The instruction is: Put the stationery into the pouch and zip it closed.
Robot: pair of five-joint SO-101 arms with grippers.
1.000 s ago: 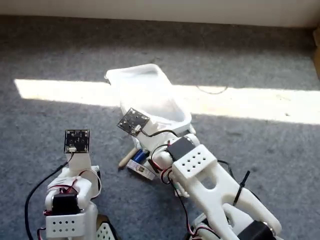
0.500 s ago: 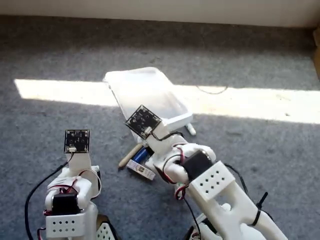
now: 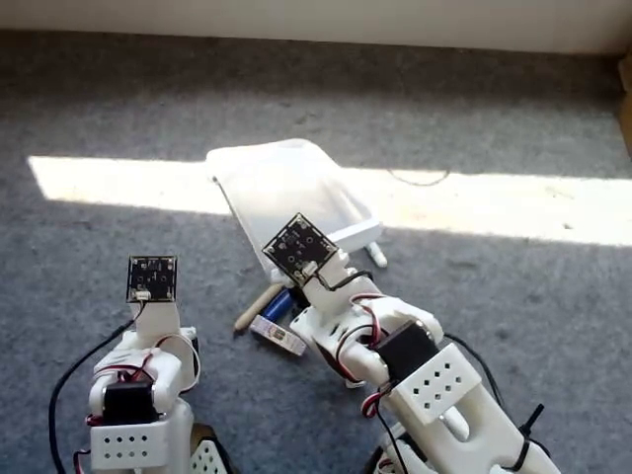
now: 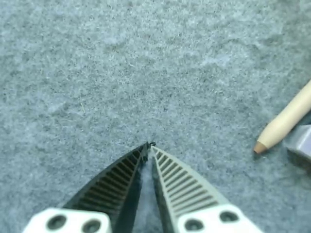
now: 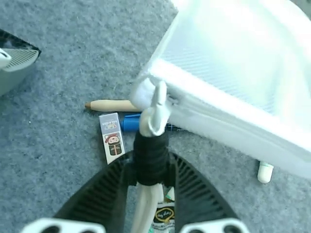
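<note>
Though half covered by the right arm [image 3: 434, 380] in the high view, readable as a small heap on the carpet [image 3: 118, 118] just beside the near edge of the pouch [image 3: 281, 178]: pencil [image 3: 249, 312], blue pen [image 3: 276, 304], eraser [image 3: 279, 337]. Inner ends of blue pen and eraser lost under the arm. Pouch itself washed out in a band of sunlight; open or zipped, impossible to say. Near its corner, a white stub [image 3: 377, 257], too small to name.

From the right wrist: right gripper [image 5: 150, 164] clamped tight on the pouch's zipper pull, black sleeve between the fingers, white tip level with the pouch's corner seam; touching it or just above, not clear. Lower end of the pull cut off by the frame.

From the left wrist: left gripper [image 4: 149, 145] with fingers pressed together on nothing, aimed at bare carpet, pencil tip off to one side. A grey corner [image 4: 299, 143] cropped at the edge, unidentifiable.

Against a second ago: right arm drawn back toward its base, wrist board now closer to the heap. Pouch, then propped up like a tub, now slumped flatter. White stub uncovered. Left arm [image 3: 138, 395] unmoved.
</note>
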